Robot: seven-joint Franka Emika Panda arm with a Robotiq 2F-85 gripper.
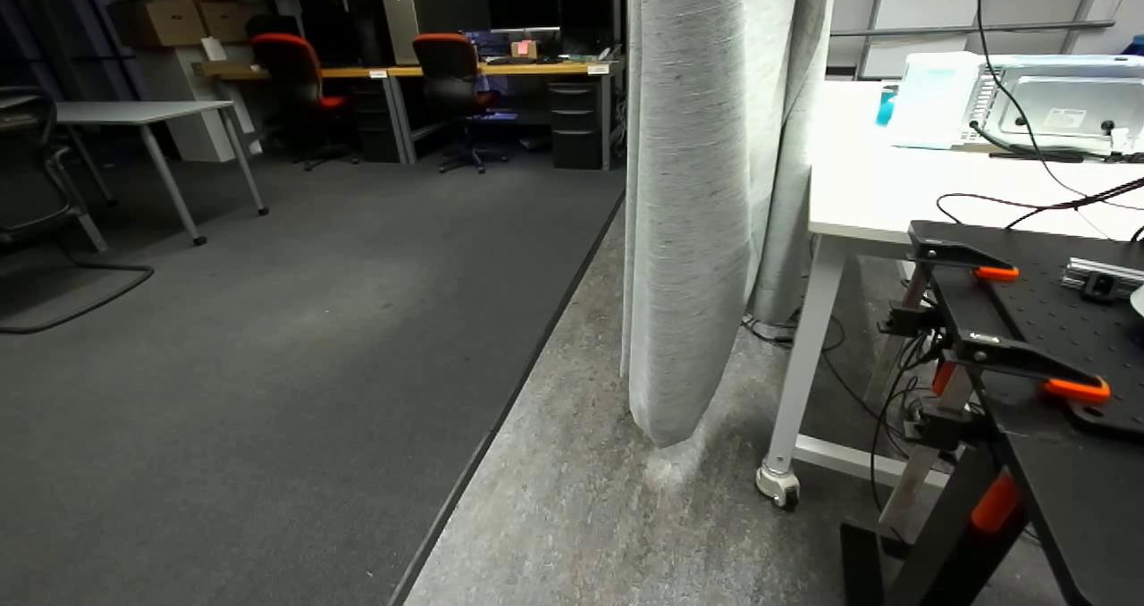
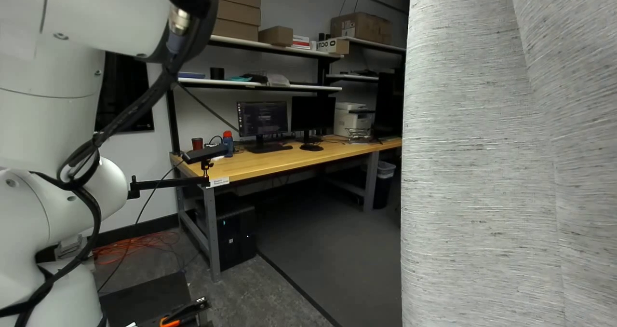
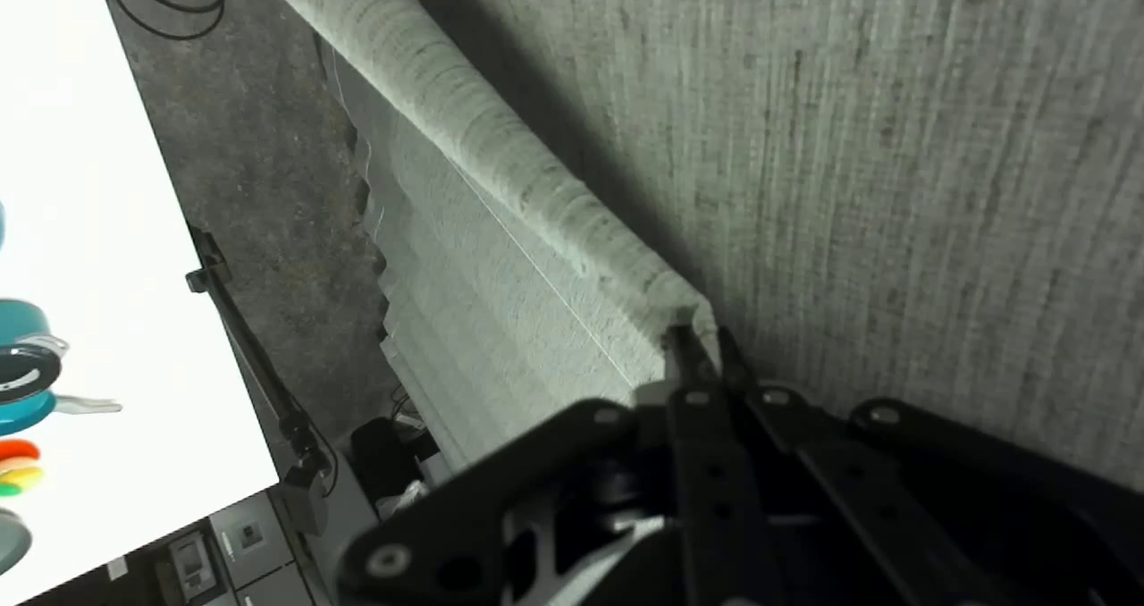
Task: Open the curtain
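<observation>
The curtain [image 1: 688, 186] is light grey-white woven fabric hanging in vertical folds to near the floor in an exterior view. It also fills the right side in an exterior view [image 2: 482, 148], with its edge hanging about straight. In the wrist view, the curtain [image 3: 894, 141] covers the right side, and a rolled fold runs from the top left down to the jaws. My gripper [image 3: 706, 347] is shut on that fold, with fabric pinched between its fingertips. The gripper is out of view in both exterior views; only the white arm [image 2: 48, 100] shows at the left.
A white wheeled table [image 1: 853, 172] stands beside the curtain, with a black mounting table [image 1: 1072, 481] and clamps nearer. A white tabletop [image 3: 116, 347] with small items lies left in the wrist view. A wooden desk [image 2: 289, 158] with monitors stands behind. Cables [image 1: 831, 338] lie on the floor.
</observation>
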